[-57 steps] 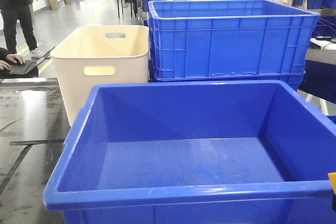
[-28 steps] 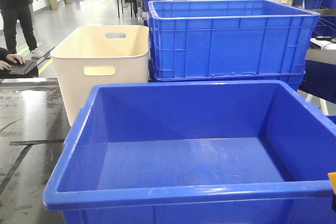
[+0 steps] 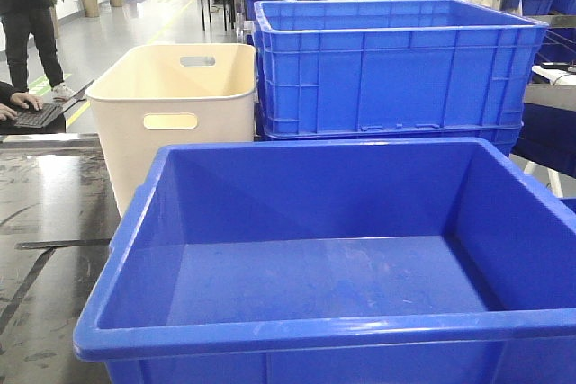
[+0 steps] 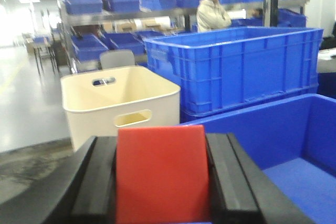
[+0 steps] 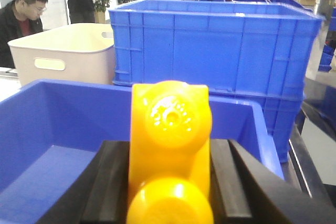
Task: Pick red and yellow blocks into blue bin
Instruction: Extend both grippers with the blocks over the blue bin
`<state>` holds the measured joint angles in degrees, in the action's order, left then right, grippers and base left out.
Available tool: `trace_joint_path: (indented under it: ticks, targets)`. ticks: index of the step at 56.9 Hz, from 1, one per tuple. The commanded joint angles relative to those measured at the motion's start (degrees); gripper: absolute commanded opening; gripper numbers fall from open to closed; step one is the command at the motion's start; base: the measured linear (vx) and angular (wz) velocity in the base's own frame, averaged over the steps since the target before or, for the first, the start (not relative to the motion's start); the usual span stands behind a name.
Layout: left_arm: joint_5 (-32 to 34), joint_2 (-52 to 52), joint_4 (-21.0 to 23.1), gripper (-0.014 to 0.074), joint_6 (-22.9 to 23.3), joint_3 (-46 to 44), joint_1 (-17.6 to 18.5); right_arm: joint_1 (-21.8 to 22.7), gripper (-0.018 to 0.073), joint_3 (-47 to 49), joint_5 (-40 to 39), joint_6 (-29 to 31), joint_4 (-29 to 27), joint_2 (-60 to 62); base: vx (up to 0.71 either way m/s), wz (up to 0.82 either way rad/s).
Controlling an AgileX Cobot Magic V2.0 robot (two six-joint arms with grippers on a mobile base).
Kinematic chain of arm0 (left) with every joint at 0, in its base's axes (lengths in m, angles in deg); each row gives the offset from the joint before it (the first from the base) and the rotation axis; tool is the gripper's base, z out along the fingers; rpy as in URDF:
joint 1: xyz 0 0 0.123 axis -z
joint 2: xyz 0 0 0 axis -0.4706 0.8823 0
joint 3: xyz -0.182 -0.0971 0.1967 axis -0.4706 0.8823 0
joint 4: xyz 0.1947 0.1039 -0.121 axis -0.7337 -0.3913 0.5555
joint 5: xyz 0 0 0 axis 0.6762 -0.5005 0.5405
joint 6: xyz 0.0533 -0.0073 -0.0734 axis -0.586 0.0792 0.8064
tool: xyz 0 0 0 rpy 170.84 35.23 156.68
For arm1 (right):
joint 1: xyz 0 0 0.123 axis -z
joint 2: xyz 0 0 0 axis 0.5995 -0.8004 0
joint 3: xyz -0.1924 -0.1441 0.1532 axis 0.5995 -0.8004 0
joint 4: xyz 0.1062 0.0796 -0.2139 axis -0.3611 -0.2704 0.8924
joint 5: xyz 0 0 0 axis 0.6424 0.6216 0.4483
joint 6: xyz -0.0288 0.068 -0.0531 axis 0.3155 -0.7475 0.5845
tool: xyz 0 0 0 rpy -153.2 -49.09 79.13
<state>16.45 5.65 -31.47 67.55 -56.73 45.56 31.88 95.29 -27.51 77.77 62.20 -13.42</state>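
Red block (image 4: 161, 174): it sits between the two black fingers (image 4: 97, 182) of the left gripper (image 4: 161, 182). The fingers press on its left and right sides. Its flat red face points at the camera.

Yellow block (image 5: 170, 153): it sits between the two black fingers (image 5: 111, 184) of the right gripper (image 5: 169, 187). They pinch it from both sides. Its two round bumps face the camera, one above the other.

Where the blocks are: both are up in the air, held near the blue bin (image 3: 297, 325). In the left wrist view the bin is behind the red block and to its right. In the right wrist view the bin is behind the yellow block and to its left. I cannot tell if either block is right over the bin.

Blue bin: big, smooth and open on top. The front view shows nothing lying on its floor.

Cream tub (image 3: 171, 101): it stands behind the blue bin, on the left. It has handle holes. The part of its inside that shows has nothing in it.

Ribbed blue crate (image 3: 387, 65): it stands behind the blue bin, just beside the cream tub, on top of another blue crate. Its inside is hidden.

Table (image 3: 45, 213): dark and shiny, under the bins.
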Motion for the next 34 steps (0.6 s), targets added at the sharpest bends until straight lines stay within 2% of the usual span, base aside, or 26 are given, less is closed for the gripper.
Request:
trace_joint_path:
  ticks: [1, 9, 12, 16, 23, 28, 34]
  targets:
    - [2.96, 9.80, 5.66, 0.0002, -3.93, -6.56, 3.25, 0.34, -0.0010, 4.39, -4.57, 1.88, -0.89, -6.35, 0.00, 0.00]
    - [3.25, 23.87, 15.19, 0.0002, -17.84, -14.40, 10.77, 0.34, -0.0010, 7.23, -6.51, 1.93, -5.80, -15.34, 0.00, 0.00]
    - [3.55, 28.31, 17.97, 0.0002, -21.00, -17.32, 12.59, 0.34, -0.0009, 7.75, -6.50, 2.48, -7.61, -18.06, 0.00, 0.00]
    - [3.98, 33.19, 20.26, 0.0002, -22.77, -21.14, 14.01, 0.34, -0.0006, 8.22, -6.67, 4.26, -9.18, -20.98, 0.00, 0.00]
    - [4.52, 38.82, 20.17, 0.0011, -22.78, -25.43, 14.89, 0.34, 0.0020, 8.22, -7.13, 9.29, -10.35, -23.54, 0.00, 0.00]
    - [4.85, 40.36, 20.21, 0.0045, -22.78, -26.30, 14.96, 0.34, 0.0076, 8.22, -7.08, 10.32, -11.04, -24.22, 0.00, 0.00]
    - [4.50, 40.83, 20.21, 0.0129, -22.78, -26.21, 14.96, 0.34, 0.0201, 8.22, -7.14, 10.43, -11.04, -24.25, 0.00, 0.00]
